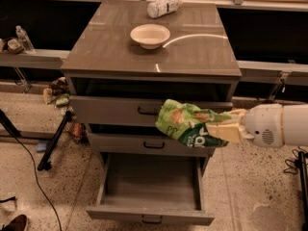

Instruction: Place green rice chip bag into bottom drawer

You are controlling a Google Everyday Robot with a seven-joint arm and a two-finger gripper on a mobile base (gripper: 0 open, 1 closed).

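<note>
The green rice chip bag [188, 123] is held in the air by my gripper [222, 126], which comes in from the right on a white arm. The cream fingers are shut on the bag's right end. The bag hangs in front of the top and middle drawer fronts, above the right part of the open bottom drawer [151, 184]. That drawer is pulled out, and its plain grey floor holds nothing.
A cream bowl [149, 35] and a clear plastic bottle [163, 6] lying on its side sit on the cabinet top [202, 52]. The top drawer [115, 110] and middle drawer [144, 143] are slightly open. A black stand leg and cable [50, 146] lie on the floor to the left.
</note>
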